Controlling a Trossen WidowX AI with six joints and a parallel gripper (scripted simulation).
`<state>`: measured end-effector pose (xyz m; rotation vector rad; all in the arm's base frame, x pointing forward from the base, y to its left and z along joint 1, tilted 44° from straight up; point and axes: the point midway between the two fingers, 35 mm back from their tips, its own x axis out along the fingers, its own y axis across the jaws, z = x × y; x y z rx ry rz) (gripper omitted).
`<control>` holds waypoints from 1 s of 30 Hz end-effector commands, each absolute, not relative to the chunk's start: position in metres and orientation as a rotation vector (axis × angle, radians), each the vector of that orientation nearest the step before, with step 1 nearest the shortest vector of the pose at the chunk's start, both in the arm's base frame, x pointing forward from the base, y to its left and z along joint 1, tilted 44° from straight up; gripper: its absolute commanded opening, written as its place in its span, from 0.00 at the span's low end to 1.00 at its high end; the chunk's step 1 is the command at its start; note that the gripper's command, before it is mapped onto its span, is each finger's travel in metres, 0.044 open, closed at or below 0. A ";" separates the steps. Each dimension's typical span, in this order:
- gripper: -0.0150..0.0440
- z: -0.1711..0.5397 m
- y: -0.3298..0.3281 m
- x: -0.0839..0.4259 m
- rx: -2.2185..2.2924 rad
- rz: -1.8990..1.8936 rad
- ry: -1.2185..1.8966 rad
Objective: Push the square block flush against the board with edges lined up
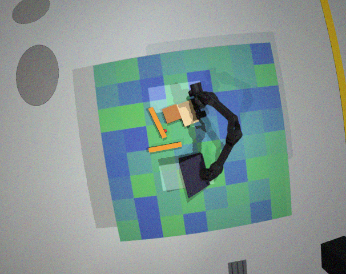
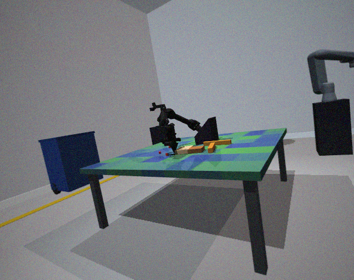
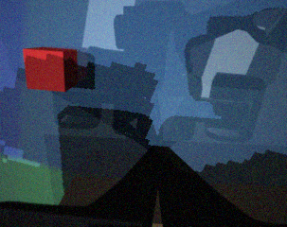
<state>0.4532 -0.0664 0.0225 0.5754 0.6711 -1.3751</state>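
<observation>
Block at the board, hand shut. On the blue-and-green chequered table, I find my black gripper fully closed, holding nothing, at the pale tan wooden board's three o'clock from above. The orange-brown square block lies at its nine o'clock, apparently touching, upper edges nearly even.

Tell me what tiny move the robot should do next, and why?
I think it should ease its shut claw away from the tan board. The brown square block looks flush against the board's side, with one pair of edges about even, and the claw is right by the board's opposite side, so another push might spoil that.
</observation>
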 end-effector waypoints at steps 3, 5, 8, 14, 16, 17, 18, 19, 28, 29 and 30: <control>0.25 0.032 -0.075 0.457 0.580 -1.373 0.670; 0.25 0.034 -0.077 0.457 0.579 -1.373 0.670; 0.25 0.038 -0.081 0.458 0.579 -1.373 0.669; 0.25 0.044 -0.087 0.459 0.578 -1.373 0.668; 0.25 0.046 -0.090 0.460 0.578 -1.373 0.668; 0.25 0.047 -0.091 0.460 0.578 -1.373 0.668; 0.25 0.048 -0.092 0.460 0.578 -1.374 0.668; 0.25 0.049 -0.093 0.460 0.578 -1.374 0.668; 0.25 0.086 -0.052 0.455 0.579 -1.373 0.670; 0.25 0.086 -0.052 0.455 0.579 -1.373 0.670; 0.25 0.086 -0.052 0.455 0.579 -1.373 0.670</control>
